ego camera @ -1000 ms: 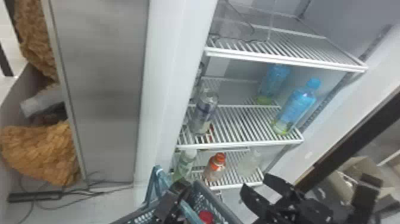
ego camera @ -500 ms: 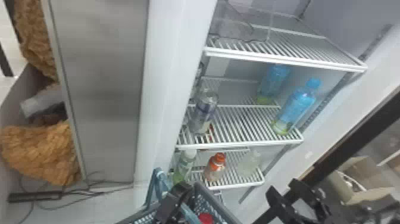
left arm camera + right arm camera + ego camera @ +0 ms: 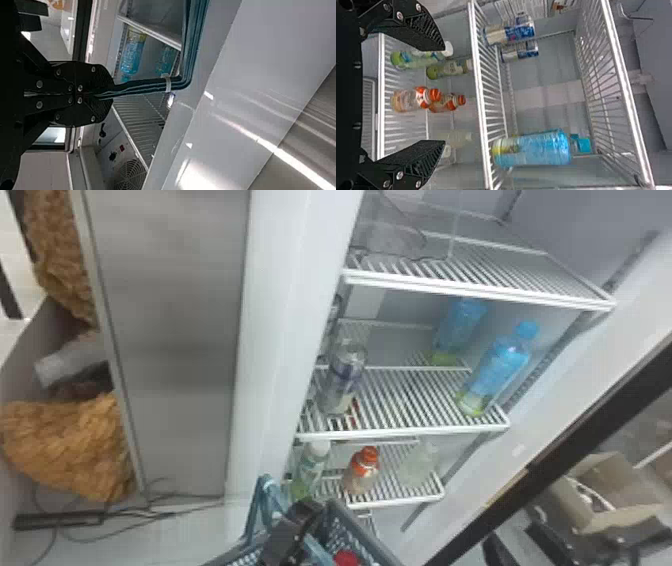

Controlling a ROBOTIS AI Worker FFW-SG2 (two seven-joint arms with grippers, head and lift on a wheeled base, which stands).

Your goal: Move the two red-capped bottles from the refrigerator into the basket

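The right end effector (image 3: 443,95) is wide, with nothing in it. In the head view it drops away from the middle shelf (image 3: 400,433), toward the robot's right. That looks like making room for a new try, so no bottle is won by this move. The left end effector (image 3: 111,94) is closed on the handle (image 3: 138,86) of the basket (image 3: 367,530), below and in front of the middle shelf.

Below the middle shelf stand two orange-red-top bottles (image 3: 411,99), likely the ones to get. There are two green bottles (image 3: 415,59) beside them and at least one pale bottle (image 3: 420,467). On the middle shelf are two blue bottles (image 3: 534,149) and two blue-label drinks (image 3: 508,33). One red top (image 3: 346,559) shows in the basket; I cannot tell if it counts.
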